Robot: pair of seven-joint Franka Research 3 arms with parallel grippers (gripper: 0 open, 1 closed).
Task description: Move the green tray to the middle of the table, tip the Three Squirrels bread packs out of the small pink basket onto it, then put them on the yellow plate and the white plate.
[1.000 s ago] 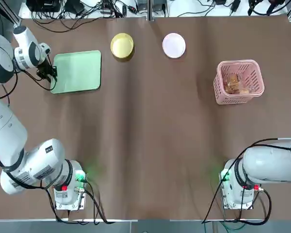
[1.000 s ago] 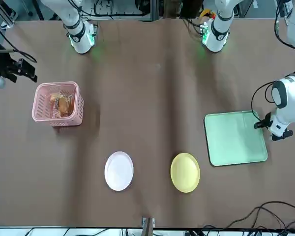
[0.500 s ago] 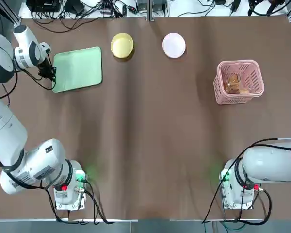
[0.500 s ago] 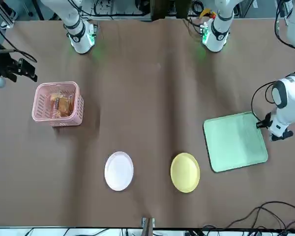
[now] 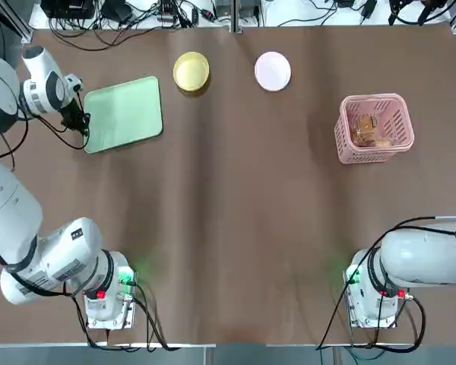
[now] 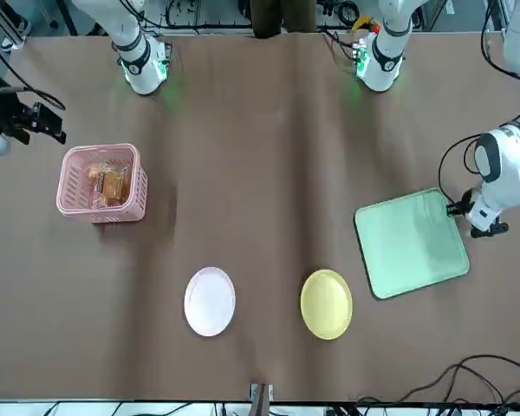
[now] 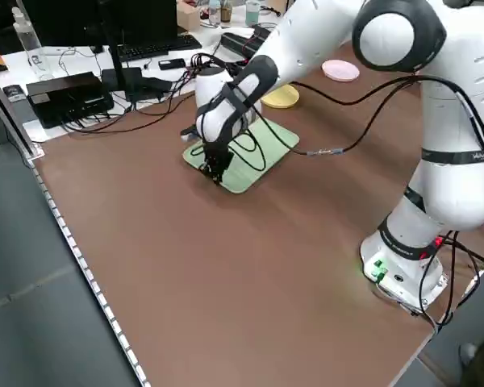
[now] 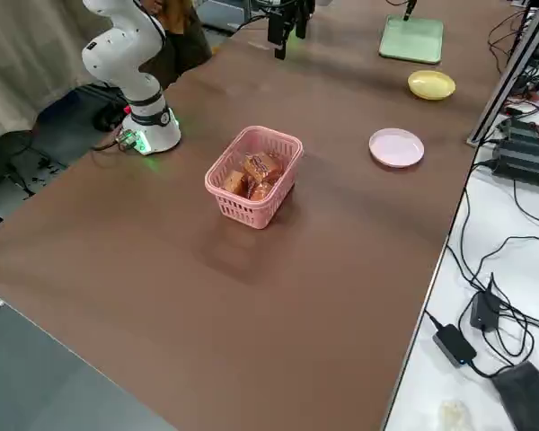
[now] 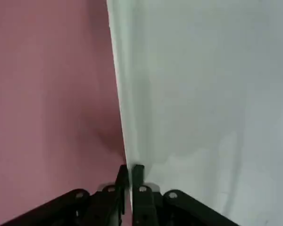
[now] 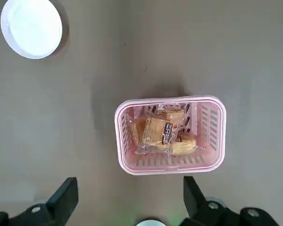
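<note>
The green tray [image 5: 123, 112] lies at the table's far left, slightly askew. My left gripper [image 5: 82, 120] is shut on the rim of its left edge; the left wrist view shows the two fingertips [image 9: 130, 172] pinching that rim. The small pink basket [image 5: 368, 154] stands at the right with the Three Squirrels bread packs [image 5: 368, 131] inside. The yellow plate [image 5: 191, 71] and the white plate [image 5: 273, 71] sit along the far edge. My right gripper [image 10: 129, 202] hangs open high above the basket [image 10: 170, 169], apart from it.
Both arm bases stand at the near edge, the left one [image 5: 106, 293] and the right one [image 5: 376, 293]. Cables and electronics lie beyond the table's far edge [image 5: 137, 15]. Bare brown tabletop [image 5: 243, 190] spans the middle between the tray and the basket.
The left gripper closed on the tray's left rim. The tray has since swung a few degrees and shifted slightly rightward with the gripper. The right arm stayed still.
</note>
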